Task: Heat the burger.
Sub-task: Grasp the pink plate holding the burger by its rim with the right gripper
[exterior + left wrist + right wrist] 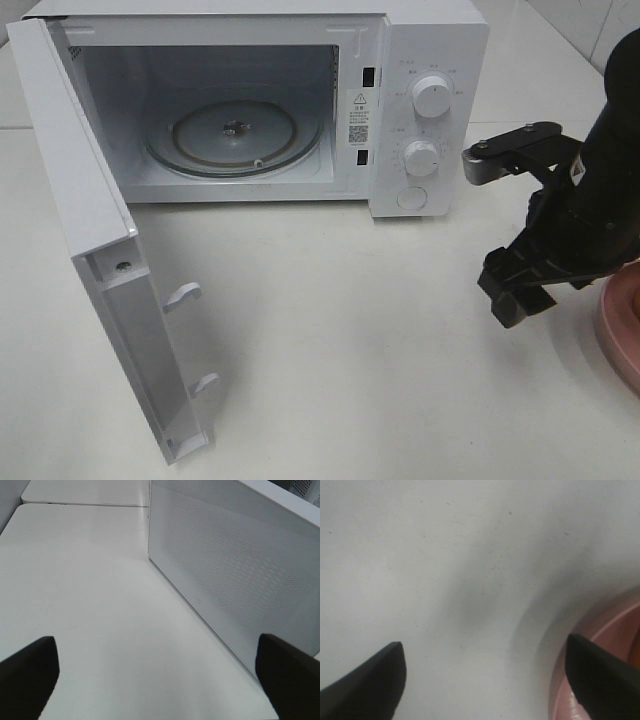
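White laminate is seen across the table (330,340), on which a white microwave (430,40) is set with its door (80,180) standing wide open toward the left of the high view. Inside the cavity a round glass turntable (235,135) is exposed. On the control panel two round knobs (432,95) are stacked one above the other, with a round button (411,198) below them. The right gripper (520,295) is held over the table to the right of the microwave, well apart from its front panel and just beside a pink plate (622,320), of which only an edge is shown. In the right wrist view its fingertips (375,680) are seen spread wide, with only bare table between them, so nothing is grasped; the plate's rim is caught next to one fingertip. The left gripper (156,645) is shown in its own wrist view alone, likewise released, its dark fingertips (30,675) parted over the table beside a white panel (225,570) with a fine dotted pattern; whether that panel is the door or a side wall cannot be told. The burger cannot be made out in any view, so its place cannot be told. Only a thin orange-brown sliver is caught at the edge of the right wrist view, over the plate, too little to be identified.
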Tool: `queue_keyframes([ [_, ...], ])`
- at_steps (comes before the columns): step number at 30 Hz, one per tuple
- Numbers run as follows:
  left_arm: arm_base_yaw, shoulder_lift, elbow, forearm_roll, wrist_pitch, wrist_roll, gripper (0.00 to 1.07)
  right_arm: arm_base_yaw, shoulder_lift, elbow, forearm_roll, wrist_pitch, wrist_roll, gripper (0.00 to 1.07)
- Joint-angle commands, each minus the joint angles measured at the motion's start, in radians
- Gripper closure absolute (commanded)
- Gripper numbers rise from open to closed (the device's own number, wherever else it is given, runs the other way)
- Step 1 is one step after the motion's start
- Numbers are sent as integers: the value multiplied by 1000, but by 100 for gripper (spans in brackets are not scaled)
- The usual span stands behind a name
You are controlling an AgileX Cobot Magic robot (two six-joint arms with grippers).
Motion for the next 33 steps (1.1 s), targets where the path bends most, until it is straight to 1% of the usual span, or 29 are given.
queue_keyframes([
  [1, 2, -17, 1, -5, -2, -2, 7, -49, -13, 11, -34, 41, -18, 14],
  [4, 2, -17, 1, -5, -2, -2, 7, -59, -13, 19, -34, 53, -18, 15],
  [6, 2, -17, 1, -5, -2, -2, 7, -91, -13, 42, -33, 58, -18, 16],
  [7, 2, -17, 1, -5, -2, -2, 7, -91, -13, 42, -33, 58, -18, 16],
  [8, 2, -17, 1, -5, -2, -2, 7, -114, -13, 59, -24, 47, -18, 16],
  [9, 2, -17, 1, -5, -2, -2, 7, -114, -13, 59, -24, 47, -18, 16],
  [10, 2, -17, 1, -5, -2, -2, 7, -135, -13, 74, -15, 20, -12, 17],
  [12, 2, -17, 1, -5, -2, -2, 7, -143, -13, 80, -12, 15, -12, 17],
  [13, 2, -17, 1, -5, -2, -2, 7, -161, -13, 96, -11, -1, -11, 17],
  [18, 2, -17, 1, -5, -2, -2, 7, -199, -13, 113, -15, -29, -11, 18],
  [21, 2, -17, 1, -5, -2, -2, 7, -248, -10, 118, -10, -40, -14, 19],
  [28, 2, -17, 1, -5, -2, -2, 7, -280, 12, 132, 23, -59, -32, 20],
  [33, 2, -17, 1, -5, -2, -2, 7, -282, 42, 147, 31, -104, -41, 20],
])
